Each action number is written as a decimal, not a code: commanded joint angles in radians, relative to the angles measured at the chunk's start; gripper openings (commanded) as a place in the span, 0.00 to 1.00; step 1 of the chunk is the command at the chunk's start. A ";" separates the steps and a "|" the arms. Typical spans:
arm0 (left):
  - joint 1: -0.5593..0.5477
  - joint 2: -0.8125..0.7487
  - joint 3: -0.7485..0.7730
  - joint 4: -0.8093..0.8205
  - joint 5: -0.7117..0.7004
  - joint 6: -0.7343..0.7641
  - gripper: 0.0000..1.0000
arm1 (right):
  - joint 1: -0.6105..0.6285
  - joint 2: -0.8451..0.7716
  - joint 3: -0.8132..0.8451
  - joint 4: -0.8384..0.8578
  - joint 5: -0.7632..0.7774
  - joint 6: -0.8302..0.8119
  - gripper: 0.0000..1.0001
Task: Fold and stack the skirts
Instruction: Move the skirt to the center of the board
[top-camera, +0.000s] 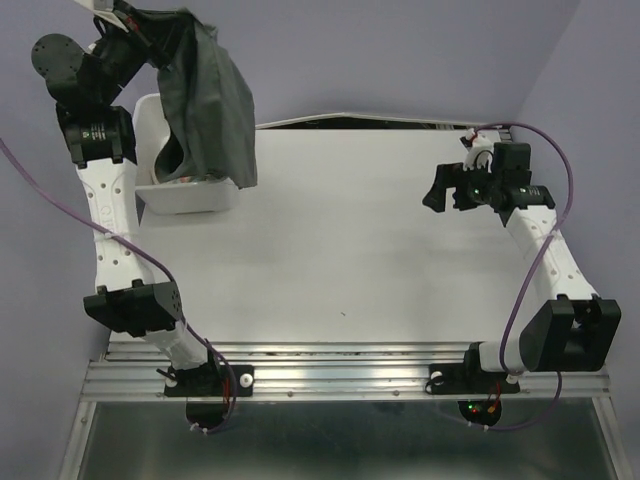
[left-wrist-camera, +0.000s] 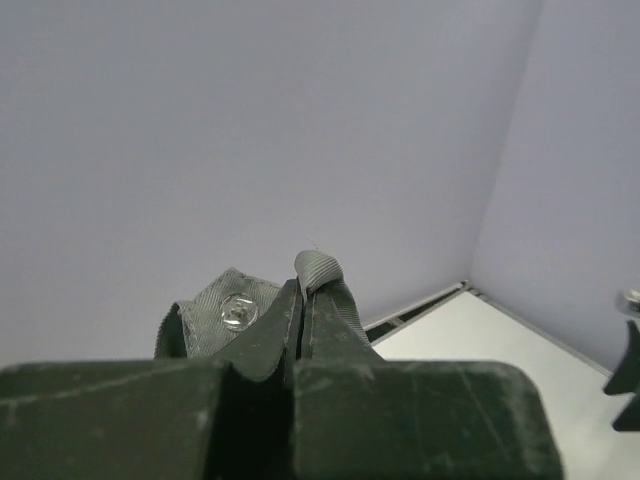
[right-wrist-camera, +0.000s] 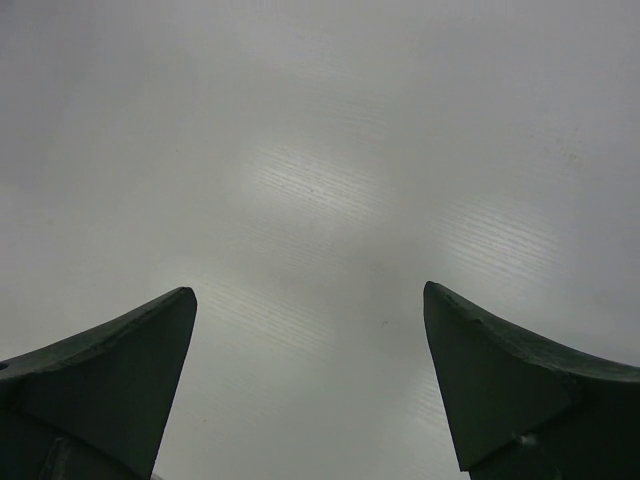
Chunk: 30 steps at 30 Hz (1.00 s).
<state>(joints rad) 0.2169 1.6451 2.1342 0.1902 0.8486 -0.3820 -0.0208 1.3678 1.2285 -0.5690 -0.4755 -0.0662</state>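
A dark charcoal skirt hangs from my left gripper, lifted high over the white bin at the table's back left; its lower end still reaches into the bin. In the left wrist view the gripper is shut on the skirt's waistband, with a clear button beside the fingers. My right gripper hovers over the right part of the table. Its view shows the gripper open above bare white table, nothing between the fingers.
The white table spreads between the arms. Purple walls close in at the back and right. A metal rail runs along the near edge by the arm bases.
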 joint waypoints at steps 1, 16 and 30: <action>-0.111 -0.146 -0.011 0.137 0.035 0.058 0.00 | -0.005 -0.061 0.066 0.037 -0.023 0.011 1.00; -0.640 -0.244 -0.359 -0.126 -0.276 0.495 0.00 | -0.071 -0.038 0.112 -0.028 0.164 -0.003 1.00; -1.172 0.197 -0.403 -0.221 -0.710 0.480 0.00 | -0.286 -0.007 0.178 -0.186 0.123 -0.156 1.00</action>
<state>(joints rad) -0.9283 1.7847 1.5005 -0.0555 0.2481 0.1539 -0.2420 1.3396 1.3350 -0.7147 -0.3450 -0.1688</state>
